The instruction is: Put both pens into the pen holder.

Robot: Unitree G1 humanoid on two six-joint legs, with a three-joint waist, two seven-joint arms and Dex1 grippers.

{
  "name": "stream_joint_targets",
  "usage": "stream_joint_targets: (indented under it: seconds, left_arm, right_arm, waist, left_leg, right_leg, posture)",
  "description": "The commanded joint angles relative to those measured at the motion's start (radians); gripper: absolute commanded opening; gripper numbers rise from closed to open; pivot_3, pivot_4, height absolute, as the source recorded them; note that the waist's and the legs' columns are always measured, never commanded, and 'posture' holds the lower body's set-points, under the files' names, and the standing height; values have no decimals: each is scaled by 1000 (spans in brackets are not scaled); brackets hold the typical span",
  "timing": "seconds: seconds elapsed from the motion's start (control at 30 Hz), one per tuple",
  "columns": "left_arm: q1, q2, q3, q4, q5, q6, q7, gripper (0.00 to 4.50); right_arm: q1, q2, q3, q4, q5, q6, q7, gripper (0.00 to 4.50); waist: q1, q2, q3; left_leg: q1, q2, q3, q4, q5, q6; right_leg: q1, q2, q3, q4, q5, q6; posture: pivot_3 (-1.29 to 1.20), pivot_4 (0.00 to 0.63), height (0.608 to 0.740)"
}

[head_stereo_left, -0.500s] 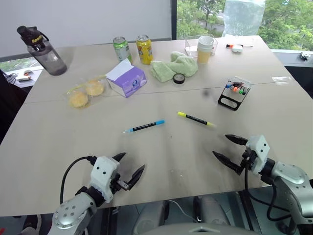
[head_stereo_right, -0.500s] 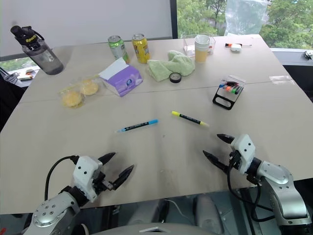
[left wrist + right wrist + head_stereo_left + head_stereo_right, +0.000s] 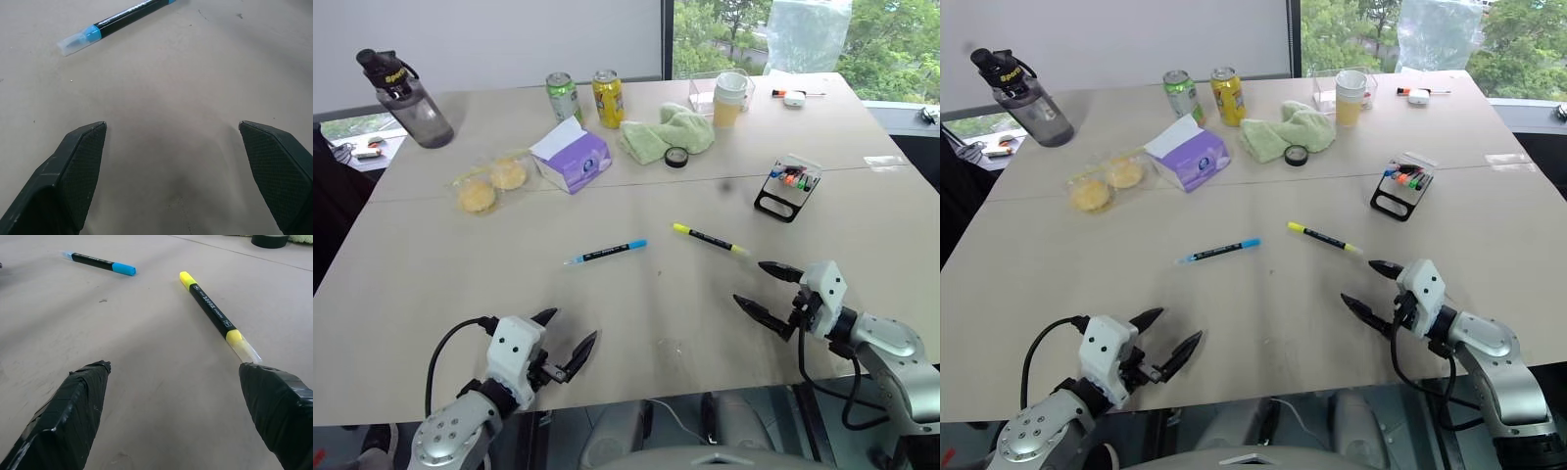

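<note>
Jaws spread on the right gripper (image 3: 770, 289), yellow pen (image 3: 709, 238) just beyond.

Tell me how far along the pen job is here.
Nothing is done: the blue pen and yellow pen both lie on the table, apart from the pen holder. The left gripper and right gripper are open and empty. Both pickups and placements remain.

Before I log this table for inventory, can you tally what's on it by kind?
Marker pens lying loose: 2, blue-capped and yellow-capped
Pen holder: 1
Drink cans: 2, green and yellow
Water bottle: 1
Tissue box: 1
Green cloth: 1
Tape roll: 1
Cup: 1
Bagged buns: 2
Total: 12
</note>
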Motion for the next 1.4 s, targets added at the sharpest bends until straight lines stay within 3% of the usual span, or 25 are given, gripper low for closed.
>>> stream_joint_targets:
  seconds: [0.03, 0.3, 0.4, 0.53, 0.73, 0.97, 1.03, 1.17, 1.23, 1.33, 1.37, 1.4]
  left_arm:
    - [-7, -2, 5, -33, -5, -11, 6, 4462]
    - [-25, -5, 8, -37, -10, -11, 10, 4462]
    - [-41, 3, 39, -58, -78, -12, -24, 4462]
    - [-46, 84, 97, -107, -255, 56, -140, 4462]
    - [-54, 258, 250, -150, -480, 175, -265, 4462]
    - [-80, 340, 363, -199, -611, 229, -290, 4462]
    - [-62, 351, 378, -207, -587, 224, -302, 4500]
    - [-34, 346, 370, -198, -540, 211, -308, 4500]
    - [-33, 337, 355, -195, -525, 203, -309, 4500]
    - [-46, 326, 332, -188, -507, 197, -308, 4500]
    - [-54, 322, 326, -185, -505, 197, -304, 4500]
    - [-66, 315, 317, -181, -506, 197, -297, 4500]
  right_arm:
    - [-5, -1, -7, -31, 18, 0, 0, 4500]
    - [-36, 7, 1, -23, 16, 7, -9, 4500]
    - [-121, 13, 25, -25, 13, 65, -33, 4500]
    - [-276, 1, 100, -13, -11, 188, -39, 4500]
    - [-575, 1, 269, 157, -173, 310, -59, 4500]
    - [-752, 32, 399, 370, -255, 436, -5, 4500]
    - [-763, 34, 408, 393, -262, 460, 4, 3966]
    - [-767, 52, 397, 391, -253, 477, 4, 2337]
    - [-762, 58, 397, 376, -251, 483, 4, 1750]
    - [-749, 65, 391, 348, -248, 489, 0, 358]
    - [-745, 68, 387, 339, -246, 484, -3, 35]
    - [-742, 72, 379, 331, -243, 476, -7, 35]
  waist:
    - [0, 0, 0]
    - [-1, 0, 0]
    - [-5, 0, 0]
    - [-6, 0, 0]
    - [-13, 0, 1]
    - [-25, 1, 2]
    - [-27, 1, 2]
    - [-28, 1, 2]
    - [-28, 1, 2]
    - [-28, 1, 2]
    - [-28, 1, 2]
    - [-28, 1, 2]
  left_leg:
    - [0, 0, 0, 0, 0, 0]
    - [0, 0, 0, 0, 0, 0]
    - [0, 0, 0, 0, 0, 0]
    - [0, 0, 0, 0, 0, 0]
    - [-1, 0, 1, 1, 0, 0]
    - [-3, 0, 1, 1, 0, 0]
    - [-4, 0, 1, 0, 0, 0]
    - [-4, 0, 3, 0, 0, 0]
    - [-4, 0, 3, 0, 0, 0]
    - [-3, 0, 3, 0, 0, 0]
    - [-3, 0, 3, 0, 0, 0]
    - [-3, 0, 3, 0, 0, 0]
  right_leg:
    - [0, 0, 0, 0, 0, 0]
    - [0, 0, 0, 0, 0, 0]
    - [0, 0, 1, 0, 0, 0]
    - [-1, 0, 0, 1, 1, -1]
    - [-3, 0, -1, 3, 1, -1]
    - [-5, 0, 0, 3, 1, -2]
    - [-6, 0, 0, 2, 1, -2]
    - [-7, 0, 1, 3, 1, -2]
    - [-7, 0, 2, 3, 1, -2]
    - [-7, 0, 2, 4, 1, -2]
    - [-7, 0, 2, 5, 1, -2]
    - [-7, 0, 2, 5, 1, -2]
  posture:
    - [0, 150, 740]
    - [0, 150, 740]
    - [0, 150, 740]
    - [0, 150, 740]
    - [0, 150, 740]
    - [0, 150, 740]
    - [0, 150, 740]
    - [0, 150, 740]
    - [0, 150, 740]
    - [0, 150, 740]
    - [0, 150, 740]
    - [0, 150, 740]
